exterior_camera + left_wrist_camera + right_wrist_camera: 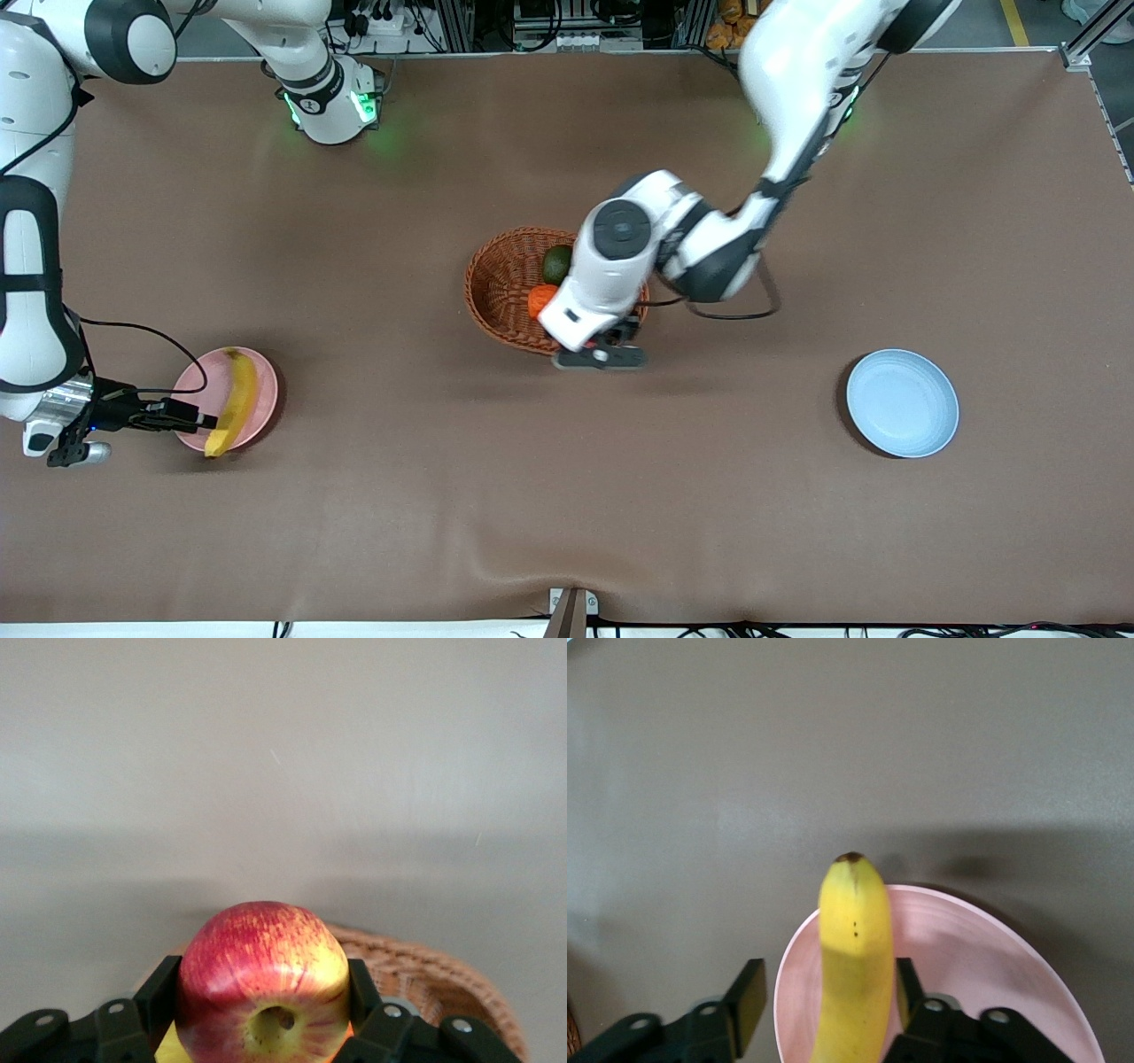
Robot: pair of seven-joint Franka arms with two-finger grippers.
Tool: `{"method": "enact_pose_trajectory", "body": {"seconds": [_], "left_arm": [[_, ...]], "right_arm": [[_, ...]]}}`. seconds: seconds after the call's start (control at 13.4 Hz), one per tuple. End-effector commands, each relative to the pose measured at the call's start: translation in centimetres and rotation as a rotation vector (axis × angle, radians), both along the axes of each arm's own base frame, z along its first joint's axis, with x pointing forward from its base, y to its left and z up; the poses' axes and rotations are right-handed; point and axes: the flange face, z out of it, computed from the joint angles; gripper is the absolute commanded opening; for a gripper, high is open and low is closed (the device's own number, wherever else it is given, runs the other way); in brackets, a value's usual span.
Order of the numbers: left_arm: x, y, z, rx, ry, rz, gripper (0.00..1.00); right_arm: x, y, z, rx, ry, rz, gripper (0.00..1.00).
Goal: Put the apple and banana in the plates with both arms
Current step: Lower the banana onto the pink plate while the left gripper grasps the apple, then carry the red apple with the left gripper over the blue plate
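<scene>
My left gripper (263, 985) is shut on the red and yellow apple (261, 970), one finger on each side. In the front view this gripper (609, 347) is over the nearer rim of the wicker basket, and the hand hides the apple. The banana (235, 400) lies across the pink plate (262, 388) at the right arm's end, its nearer tip overhanging the rim. My right gripper (205, 422) is open at that tip. In the right wrist view the banana (855, 966) lies between the spread fingers (749, 997) over the pink plate (966, 966). The blue plate (902, 403) lies empty at the left arm's end.
The brown wicker basket (500, 283) stands mid-table and holds an orange fruit (539, 299) and a green-brown kiwi (556, 264). Its rim shows in the left wrist view (434, 979). Bare brown table lies between the basket and each plate.
</scene>
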Motion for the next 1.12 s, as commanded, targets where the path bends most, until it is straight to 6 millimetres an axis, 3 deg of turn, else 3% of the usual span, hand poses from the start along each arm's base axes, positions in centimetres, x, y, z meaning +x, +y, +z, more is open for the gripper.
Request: {"method": "enact_pose_trajectory", "body": {"seconds": [0.0,0.22,0.45,0.6,0.75,0.82,0.9,1.04], "left_arm": [[1.8,7.1,6.9,0.028,0.002,0.05,0.0],[4.4,15.8,11.0,0.065,0.018,0.105,0.0],[7.5,25.9,11.3,0.081,0.047,0.063,0.0],[8.9,33.5,10.0,0.097,0.095,0.001,0.0],[9.8,40.8,7.5,0.095,0.131,-0.039,0.0],[10.1,43.3,6.2,0.089,0.147,-0.05,0.0],[10.1,44.3,5.1,0.088,0.165,-0.058,0.0],[10.4,48.0,2.0,0.081,0.2,-0.014,0.0]], "right_arm": [[0.6,0.4,0.8,0.025,-0.039,0.019,1.0],[1.2,2.5,2.3,-0.031,-0.041,0.088,1.0],[1.8,5.5,4.8,-0.15,-0.043,0.207,1.0],[2.1,7.0,6.0,-0.224,-0.036,0.262,1.0],[2.2,9.9,8.6,-0.34,-0.012,0.291,1.0],[1.9,11.6,9.7,-0.398,0.009,0.288,1.0],[1.4,13.7,10.6,-0.439,0.025,0.279,1.0],[-0.1,15.3,12.6,-0.447,0.031,0.246,1.0]]}}
